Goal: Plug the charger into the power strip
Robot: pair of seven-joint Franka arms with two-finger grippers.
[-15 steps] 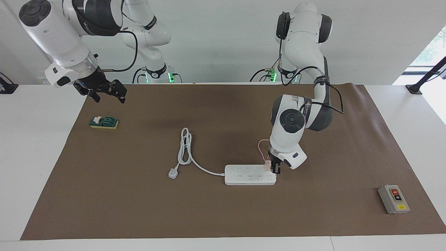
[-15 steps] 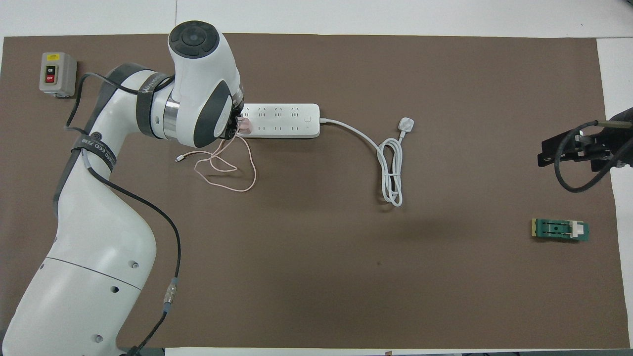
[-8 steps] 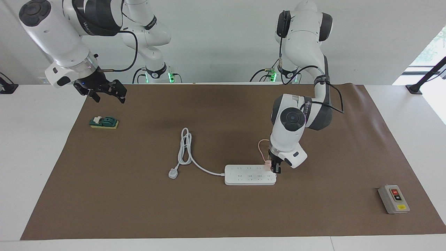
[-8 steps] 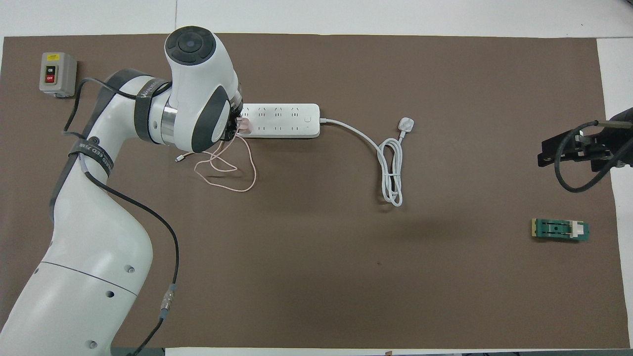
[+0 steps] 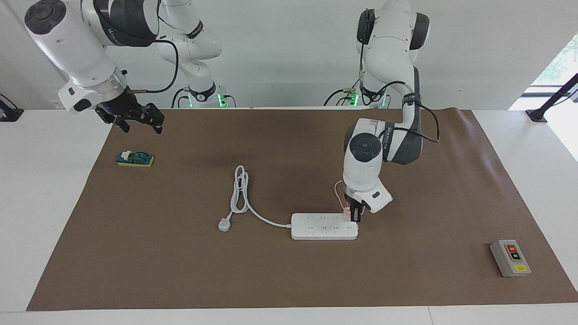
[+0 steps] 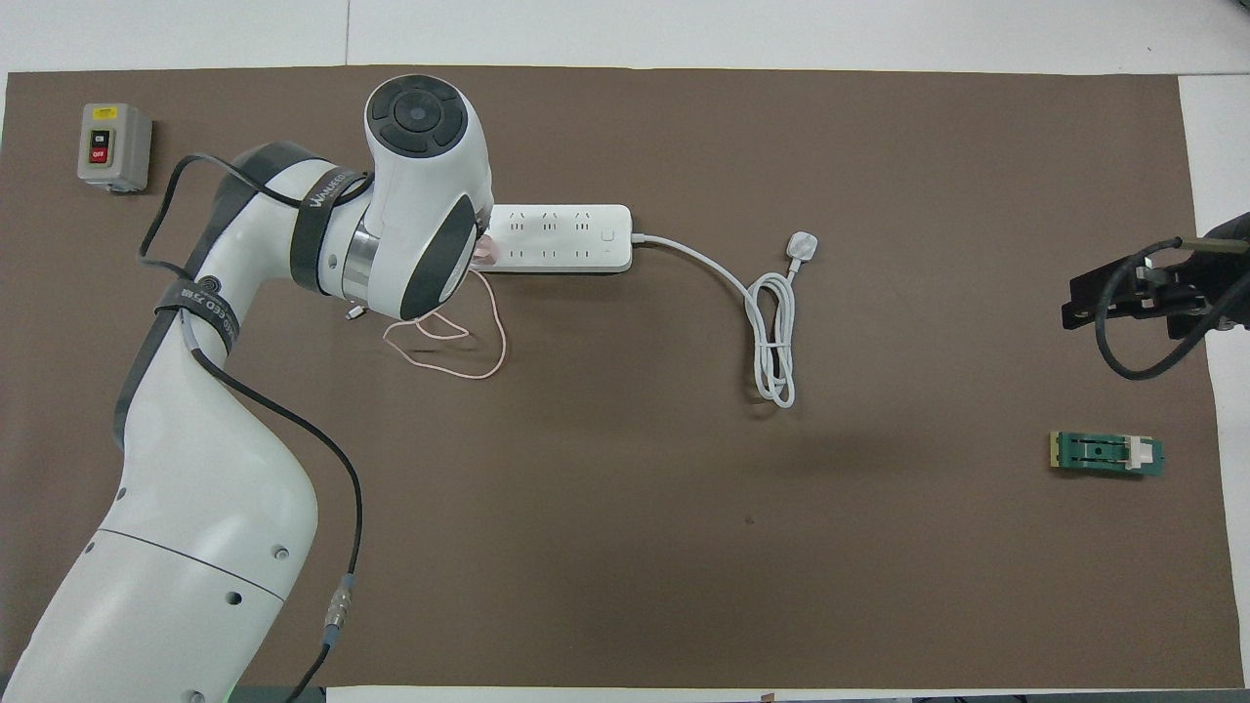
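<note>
both arms (image 6: 195, 547) are fat white tubes with dark grey bands at the bends and round dark grey caps (image 5: 364, 146) on the joints. a thin black cable (image 6: 347, 508) runs along each arm, tied on with a grey strap that has white letters. the grippers (image 5: 135, 118) are black, and little green lights (image 5: 220, 100) glow at the bases.

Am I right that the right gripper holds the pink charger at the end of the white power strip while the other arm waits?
No. The facing view shows the left gripper shut on the charger at the end of the power strip. The right gripper, open, waits over the mat's edge.
</note>
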